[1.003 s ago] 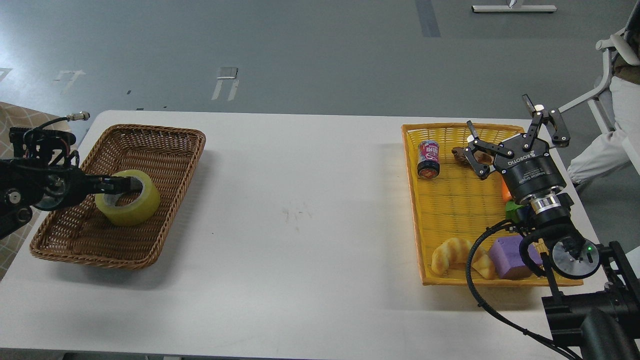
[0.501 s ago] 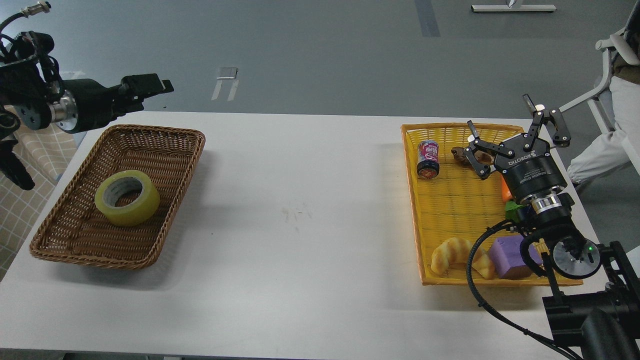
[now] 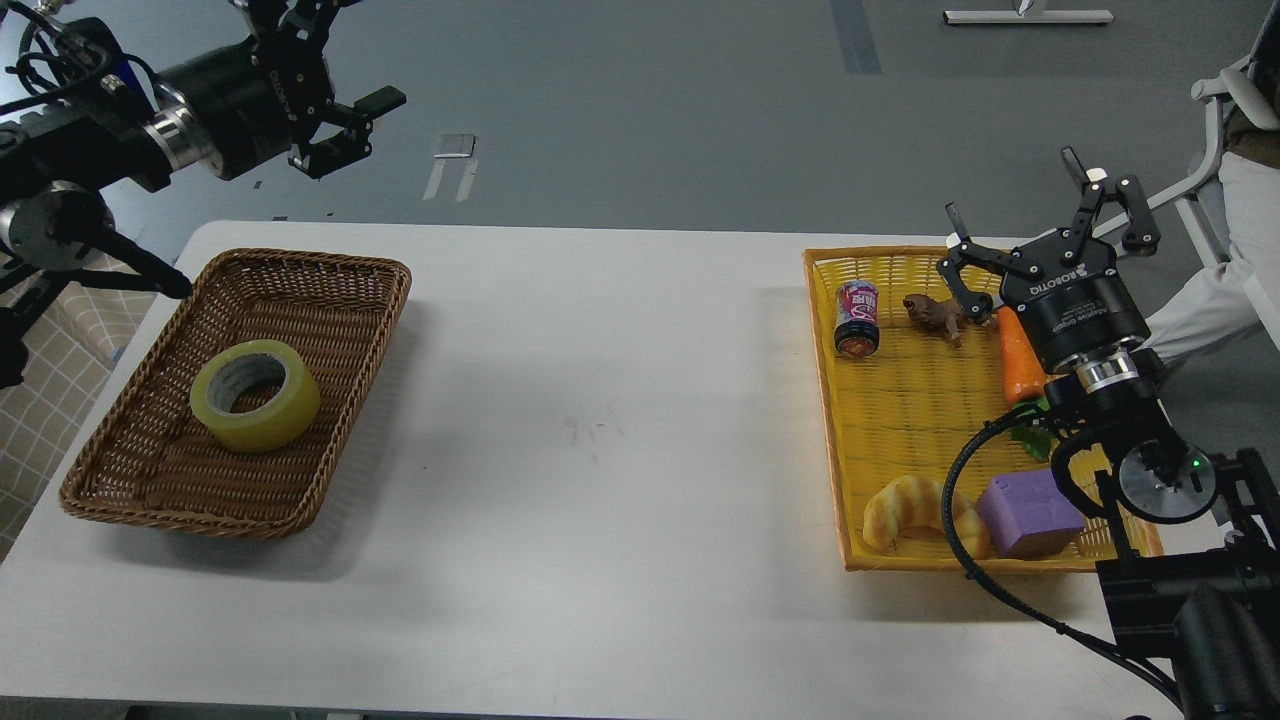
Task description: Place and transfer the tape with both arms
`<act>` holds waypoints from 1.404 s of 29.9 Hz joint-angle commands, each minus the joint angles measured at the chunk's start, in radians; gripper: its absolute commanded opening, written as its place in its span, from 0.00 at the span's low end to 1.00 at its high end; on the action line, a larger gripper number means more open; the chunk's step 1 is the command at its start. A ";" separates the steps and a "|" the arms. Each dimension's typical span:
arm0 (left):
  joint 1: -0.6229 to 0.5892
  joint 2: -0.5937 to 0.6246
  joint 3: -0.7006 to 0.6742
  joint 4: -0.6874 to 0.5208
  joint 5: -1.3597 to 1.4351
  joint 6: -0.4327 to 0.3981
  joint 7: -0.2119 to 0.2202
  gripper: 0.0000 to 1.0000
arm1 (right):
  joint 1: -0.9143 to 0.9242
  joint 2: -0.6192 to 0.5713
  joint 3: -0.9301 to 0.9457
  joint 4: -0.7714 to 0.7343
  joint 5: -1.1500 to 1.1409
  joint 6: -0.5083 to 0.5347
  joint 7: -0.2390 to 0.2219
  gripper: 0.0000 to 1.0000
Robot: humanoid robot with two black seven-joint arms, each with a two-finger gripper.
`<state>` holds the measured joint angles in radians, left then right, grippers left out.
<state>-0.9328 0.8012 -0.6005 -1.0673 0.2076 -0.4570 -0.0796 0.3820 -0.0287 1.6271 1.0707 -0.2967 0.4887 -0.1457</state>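
Note:
The tape point(image 3: 256, 394), a yellowish roll with a grey-white core, lies flat in the brown wicker basket point(image 3: 330, 290) at the table's left. My left gripper point(image 3: 345, 60) is open and empty, raised high above the basket's far end, partly cut off by the top edge. My right gripper point(image 3: 1050, 215) is open and empty, held above the far right corner of the yellow tray point(image 3: 835, 430).
The yellow tray holds a small can point(image 3: 857, 318), a brown figurine point(image 3: 932, 314), a carrot point(image 3: 1020, 356), a croissant point(image 3: 912, 510) and a purple block point(image 3: 1028, 513). A chair and a person's leg are at the far right point(image 3: 1220, 280).
My left gripper let go of the tape in the wicker basket and rose up and away, with fingers spread. My right gripper lifted slightly, uncovering the carrot.

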 commanded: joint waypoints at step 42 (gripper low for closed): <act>0.482 -0.485 -0.639 -0.005 -0.093 -0.032 0.011 0.98 | 0.230 -0.079 -0.171 -0.092 -0.007 0.000 -0.006 1.00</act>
<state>-0.4628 0.3169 -1.2408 -1.0738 0.1145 -0.4887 -0.0696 0.6253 -0.1102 1.4515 0.9715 -0.3072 0.4887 -0.1580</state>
